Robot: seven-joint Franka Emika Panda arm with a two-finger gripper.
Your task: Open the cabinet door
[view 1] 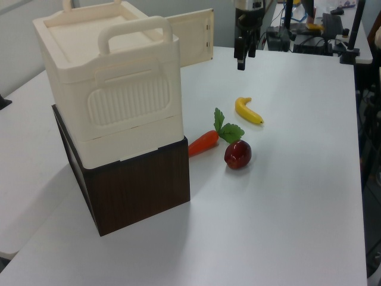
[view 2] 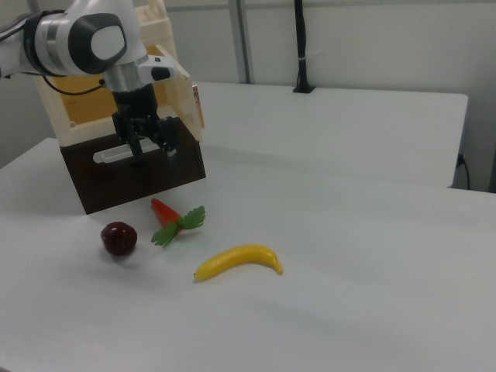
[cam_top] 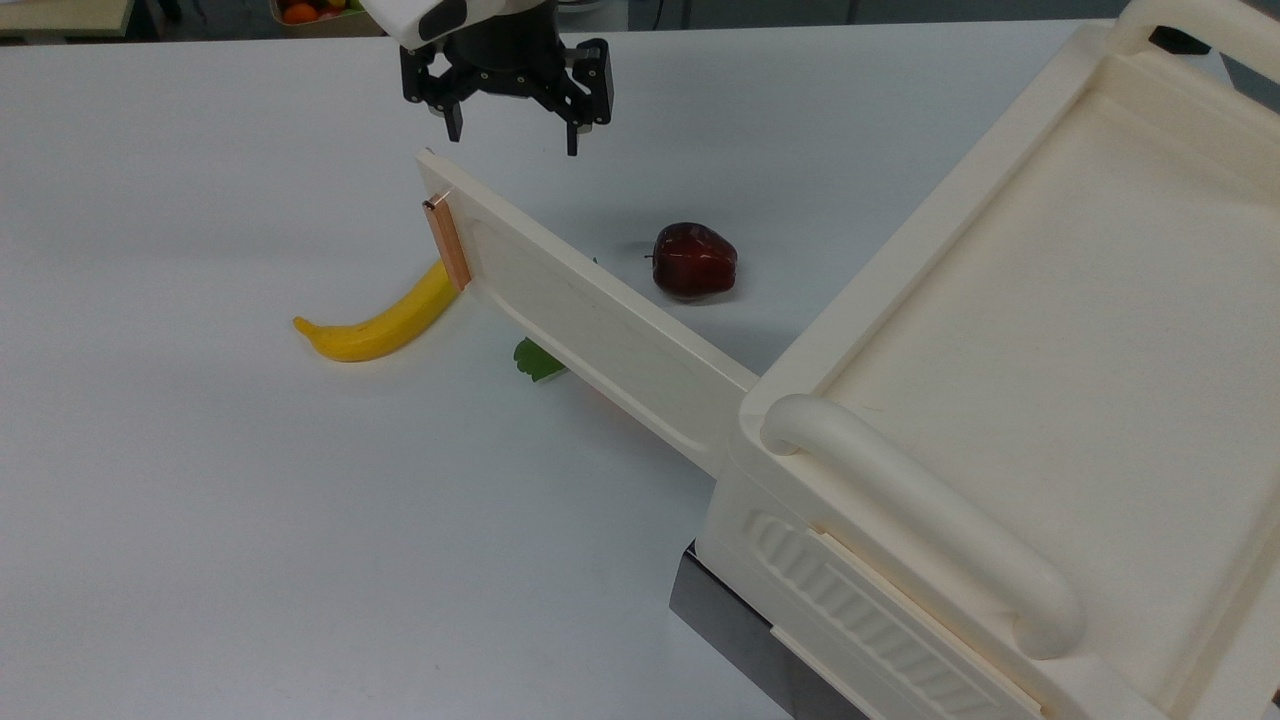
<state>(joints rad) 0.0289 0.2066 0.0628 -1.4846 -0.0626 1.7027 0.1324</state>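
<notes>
Cream plastic forms the cabinet door (cam_top: 590,320), which is swung wide out from the front corner of the cream cabinet (cam_top: 1010,400); in the top view it is seen reaching toward the upper left over the white table (cam_top: 200,500), with its copper-coloured strip (cam_top: 447,243) at the free end. The gripper (cam_top: 510,125) is seen in the air just above this free end, apart from it; its two fingers are spread and nothing is held between them. In the right view the gripper (view 2: 151,147) is seen in front of the dark brown base (view 2: 132,174) under the cabinet. A banana (cam_top: 385,320) is partly hidden by the door's end in the top view; a dark red apple (cam_top: 695,260) lies on the far side of the door; a carrot (view 1: 203,142) with green leaves is placed between the base and the apple in the left view.
</notes>
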